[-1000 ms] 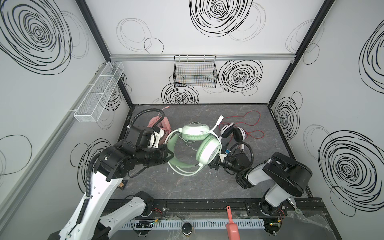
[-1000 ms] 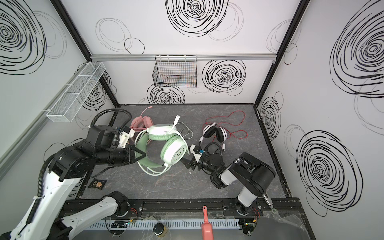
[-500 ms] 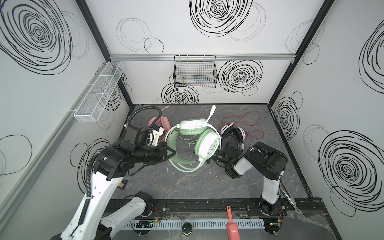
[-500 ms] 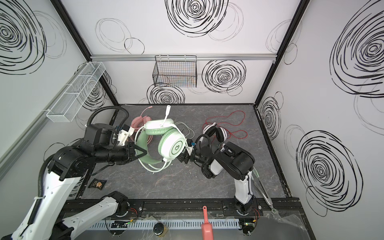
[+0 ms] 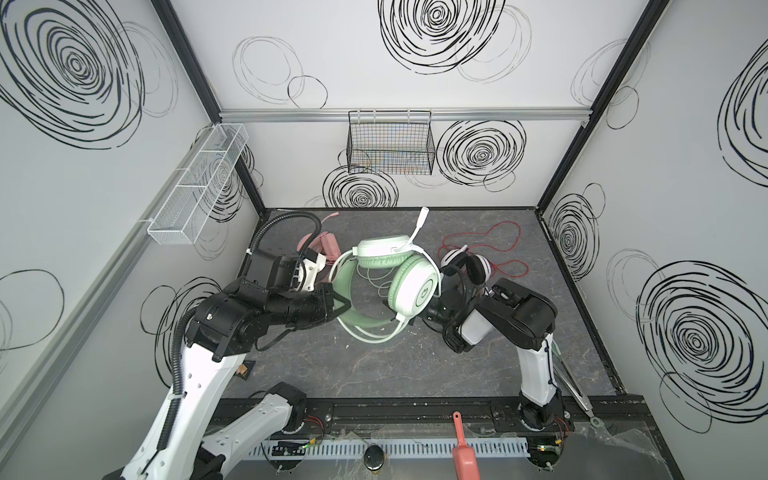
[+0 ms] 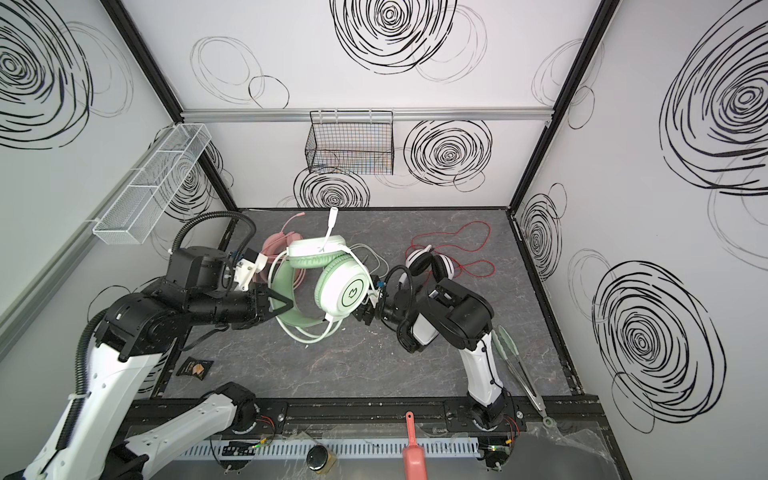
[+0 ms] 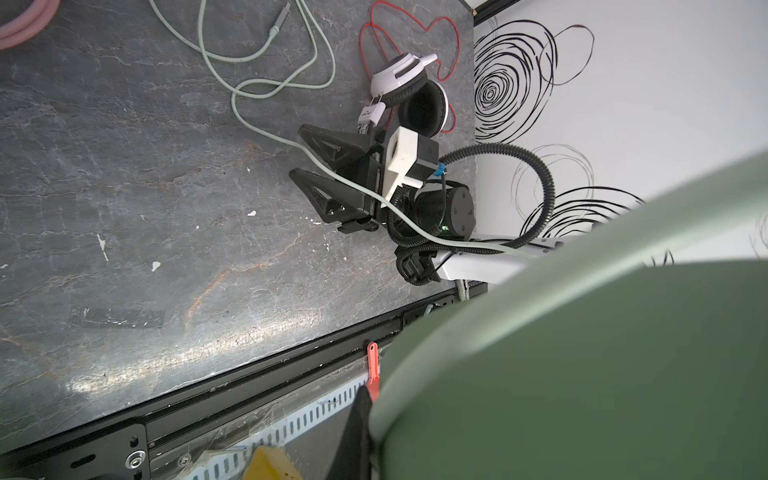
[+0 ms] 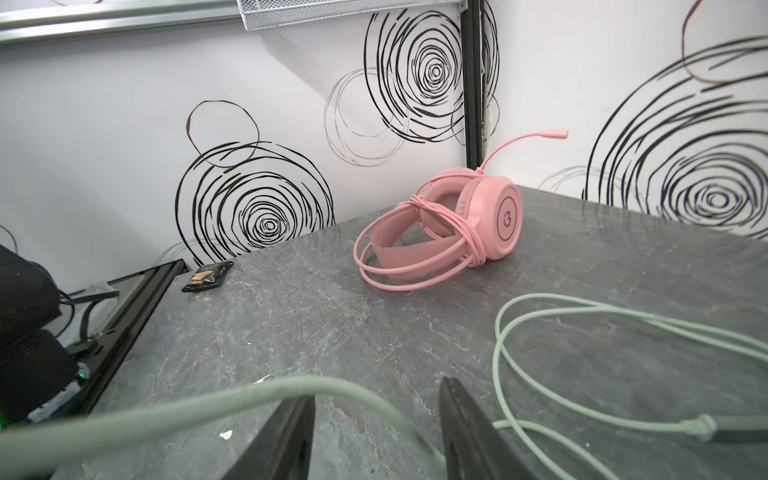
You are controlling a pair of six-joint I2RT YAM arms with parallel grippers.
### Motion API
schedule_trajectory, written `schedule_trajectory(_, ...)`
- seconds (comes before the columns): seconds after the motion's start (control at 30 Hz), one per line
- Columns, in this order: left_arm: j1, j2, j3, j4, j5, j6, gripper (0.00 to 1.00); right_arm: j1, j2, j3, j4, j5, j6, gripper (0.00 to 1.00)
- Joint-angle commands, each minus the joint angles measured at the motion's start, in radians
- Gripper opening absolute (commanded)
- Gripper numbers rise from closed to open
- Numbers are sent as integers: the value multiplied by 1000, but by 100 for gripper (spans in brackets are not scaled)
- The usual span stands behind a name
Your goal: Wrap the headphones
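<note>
Mint headset (image 5: 409, 286): raised clear of the surface (image 5: 374, 374), band pinched in the left fingers (image 5: 338, 305), which are clenched on it; one cup faces up, mic boom pointing toward the back wall.

Green cable (image 8: 540, 316): unwound; it hangs from the headset, crosses the right arm, and lies in loose loops on the surface, plug (image 8: 698, 428) at the far end.

Right fingers (image 8: 286, 436): spread apart, low over the surface; the cable runs across the gap between them, not clamped.

Pink headset (image 8: 490, 216): resting on the surface near the back corner, its cable wound round it; judged finished.

White-and-black headset (image 7: 409, 89): on the surface just beside the right arm, red cable (image 7: 415, 29) loose; judged not begun.

Risks noted:
- cable may slide off the fingertips as they close, since it lies slack and slantwise across them; the grasp would then come up empty;
- cable drapes over the right wrist and its hose in the left wrist view; a winding motion could snag it there;
- a single pinch on the band may let the headset swing under cable pull;
- a dragged plug could catch the red cable; the right arm could nudge the neighbouring headset.
</note>
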Motion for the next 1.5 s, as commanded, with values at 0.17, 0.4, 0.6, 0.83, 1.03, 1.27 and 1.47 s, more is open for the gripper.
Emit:
schedule_trajectory(0.17, 15, -21, 27, 90, 48, -10, 0, -7, 19, 63, 374, -7, -14, 43)
schedule_trajectory(0.4, 23, -23, 28, 90, 36, -11, 0, -18, -8, 8, 376, -54, 22, 8)
schedule_trajectory(0.6, 49, -4, 96, 72, -157, 8, 0, -19, -291, -233, 133, 14, 168, 0)
schedule_trajectory(0.83, 47, 24, 27, 151, -558, 71, 0, 133, -972, -84, -1279, 338, -7, 0)
schedule_trajectory(1.03, 44, 57, -58, 262, -642, 81, 0, 261, -1151, 176, -1805, 611, -12, 0)
schedule_trajectory(1.27, 116, 100, -17, 285, -704, 122, 0, 329, -1085, 340, -2166, 899, 48, 0)
schedule_trajectory(1.47, 381, 80, -80, 353, -540, 126, 0, 276, -1167, 318, -2193, 1011, 67, 0)
